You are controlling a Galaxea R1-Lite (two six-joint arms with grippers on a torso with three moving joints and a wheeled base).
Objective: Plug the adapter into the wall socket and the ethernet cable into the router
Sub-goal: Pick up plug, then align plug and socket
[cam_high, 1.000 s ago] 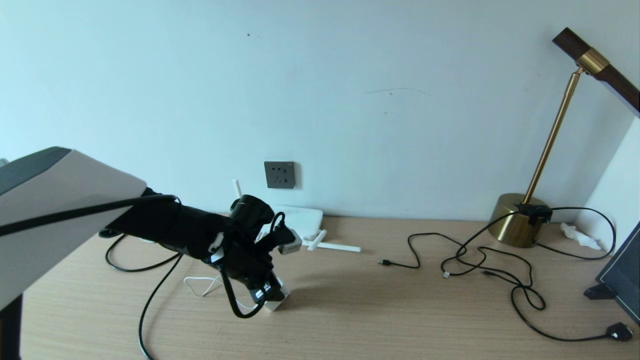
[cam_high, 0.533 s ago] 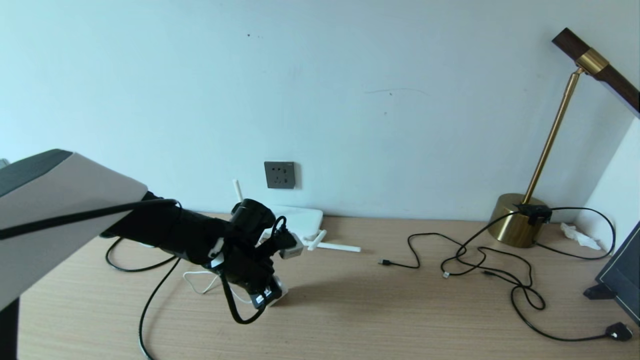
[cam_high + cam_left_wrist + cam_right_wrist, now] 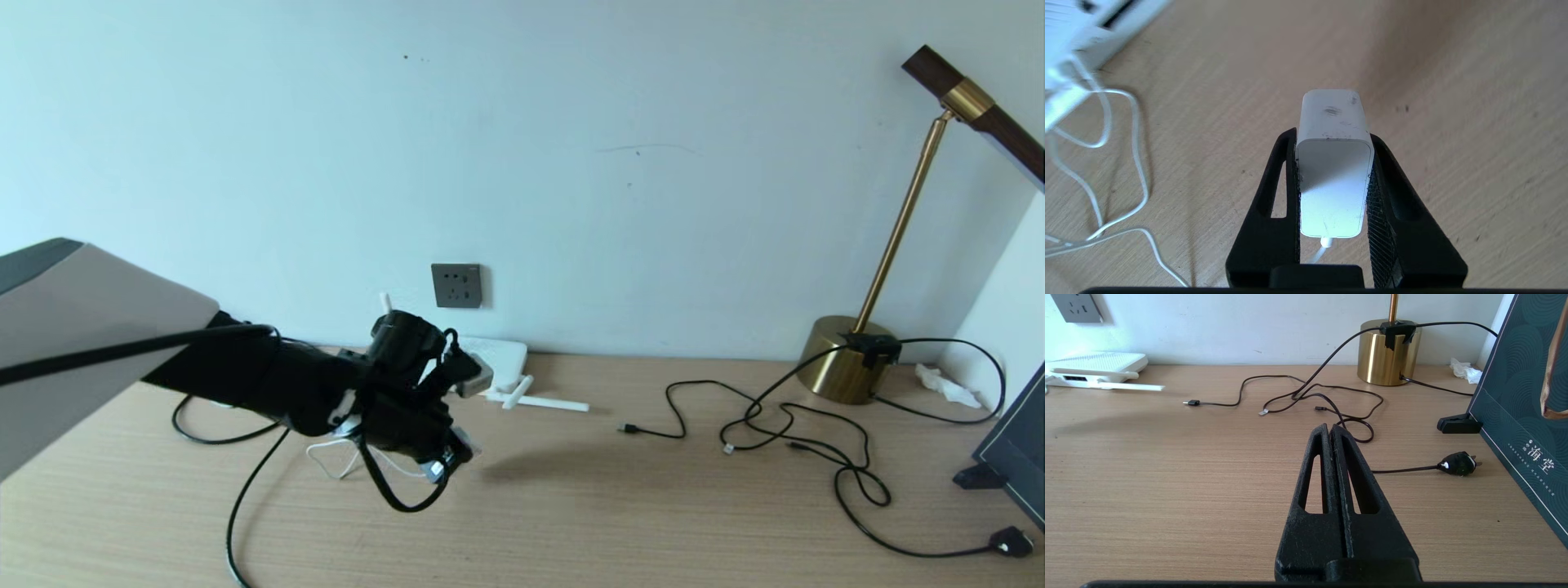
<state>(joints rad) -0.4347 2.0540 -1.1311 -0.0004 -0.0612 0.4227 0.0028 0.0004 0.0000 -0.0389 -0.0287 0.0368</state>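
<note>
Left wrist view: my left gripper [image 3: 1333,163] is clamped on the adapter [image 3: 1333,163], one finger flat against each side face of the white block. I judge this side grip deliberate: it leaves the far end free, which is presumably where the pins sit, though they are hidden. The thin white cord [image 3: 1106,163] exits the near end, between my fingers, and trails in loops at centre left of the frame.

Long axis of the adapter runs straight along my fingers, far end pointing away from the camera and, in this frame, down toward the wooden desk [image 3: 1453,122], which it appears clear of.

Head view: the gripper and adapter sit lower left of centre, the wall socket [image 3: 456,285] above and slightly right, well apart. The router [image 3: 498,359] lies under the socket. I judge a re-aim toward the wall is needed.

Right gripper [image 3: 1333,430] is parked, fingers pressed together, empty.
</note>
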